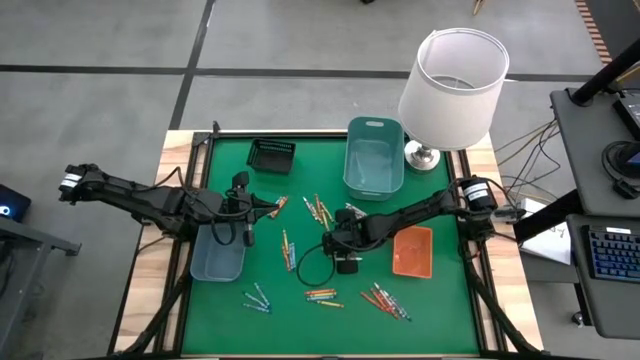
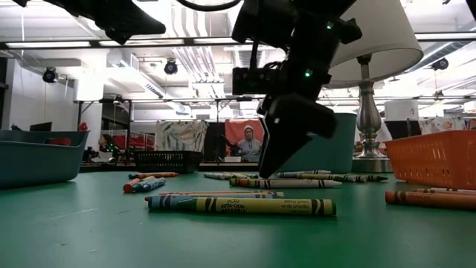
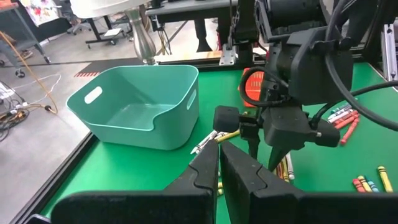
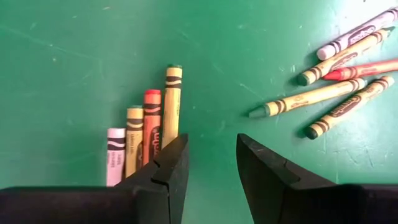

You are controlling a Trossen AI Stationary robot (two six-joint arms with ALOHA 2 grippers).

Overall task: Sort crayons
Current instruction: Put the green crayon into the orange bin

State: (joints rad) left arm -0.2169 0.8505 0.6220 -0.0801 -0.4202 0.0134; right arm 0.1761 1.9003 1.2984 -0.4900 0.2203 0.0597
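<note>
Crayons lie on the green mat in loose groups [image 1: 318, 210], [image 1: 288, 250], [image 1: 322, 296], [image 1: 385, 300]. My right gripper [image 1: 340, 250] [image 4: 211, 155] points steeply down, open, low over the middle of the mat. Between its fingers is bare mat. A row of several crayons [image 4: 143, 134] lies just beside one finger, and another group [image 4: 342, 87] lies farther off on the other side. My left gripper [image 1: 272, 207] [image 3: 219, 148] hangs above the mat's left half, shut, with crayons [image 3: 227, 135] showing past its fingertips on the mat.
A teal bin [image 1: 375, 155] and a black basket [image 1: 270, 155] stand at the far side. There is a blue-grey tray [image 1: 218, 258] at the left and an orange tray [image 1: 412, 250] at the right. A lamp [image 1: 452, 85] stands at the far right corner.
</note>
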